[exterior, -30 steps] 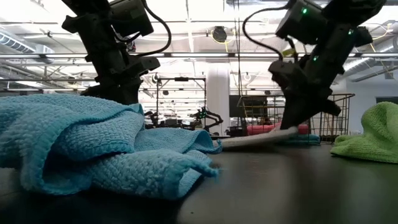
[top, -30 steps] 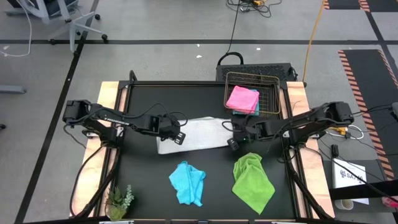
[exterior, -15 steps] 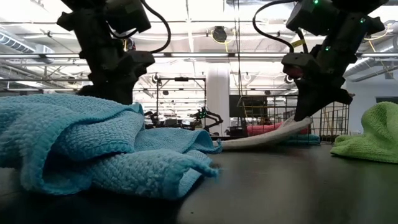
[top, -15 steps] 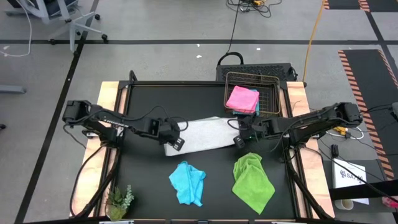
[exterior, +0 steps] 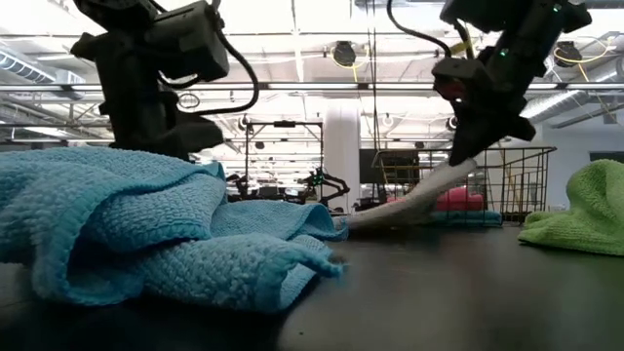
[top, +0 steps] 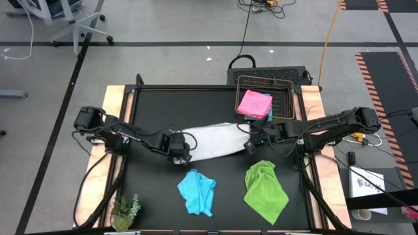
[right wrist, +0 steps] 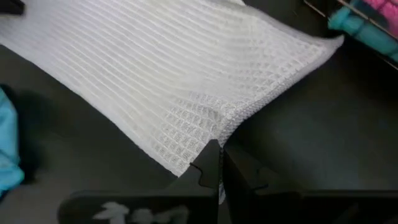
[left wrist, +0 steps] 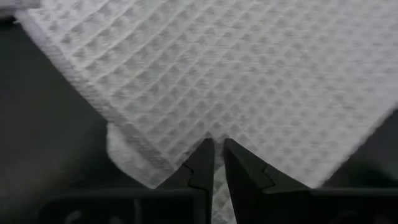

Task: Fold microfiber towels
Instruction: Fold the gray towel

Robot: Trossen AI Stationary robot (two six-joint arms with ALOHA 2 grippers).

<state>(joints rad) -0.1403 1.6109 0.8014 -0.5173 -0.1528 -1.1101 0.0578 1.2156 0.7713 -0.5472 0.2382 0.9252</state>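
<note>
Your white-grey towel [top: 210, 140] lies stretched in the middle of the black desk [top: 150, 111], its long axis running left to right across the desk between the two arms, with the right end lifted off the surface and the cloth sloping down toward the left, as the low view [exterior: 414, 200] shows. Your left gripper [top: 183, 155] reaches in low from the left, the arm stretched nearly flat over the desk, and its fingers [left wrist: 202, 165] are slightly parted just over the towel's near left end, not gripping it. Your right gripper [top: 250, 145] comes in from the right, arm likewise extended, and its fingers [right wrist: 208, 165] are closed tight on the towel's right edge, holding that end raised. A crumpled light blue towel [top: 196, 191] and a lime green towel [top: 265, 190] lie nearer the front edge, apart from each other. The pink towel [top: 254, 103] rests in the wire basket [top: 285, 98] on top of another blue one. A small plant [top: 125, 210] stands at the front left corner.
</note>
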